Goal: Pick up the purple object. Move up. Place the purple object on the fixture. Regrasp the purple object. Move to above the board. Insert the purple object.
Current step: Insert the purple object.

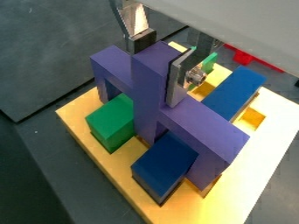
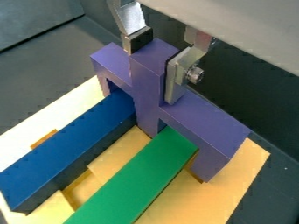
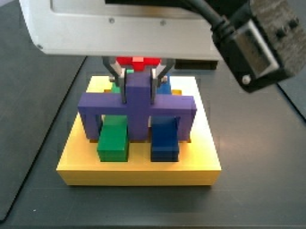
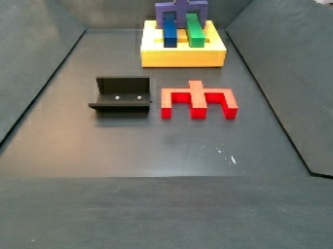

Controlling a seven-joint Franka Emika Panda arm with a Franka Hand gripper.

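Note:
The purple object (image 1: 152,101) stands on the yellow board (image 1: 87,131), its legs straddling the green bar (image 1: 114,122) and the blue bar (image 1: 163,162). Its central stub points up. My gripper (image 1: 160,61) is closed on that stub, one finger on each side, which also shows in a wrist view (image 2: 160,59). In a side view the purple object (image 3: 138,106) spans the board (image 3: 138,170) with the gripper (image 3: 139,73) above it. In a side view the board (image 4: 182,56) lies at the far end, and the black fixture (image 4: 120,95) stands empty on the floor.
A red block (image 4: 198,100) lies on the floor beside the fixture, between it and the right wall. Dark walls ring the floor. A large white gripper body hangs over the board in a side view (image 3: 107,27).

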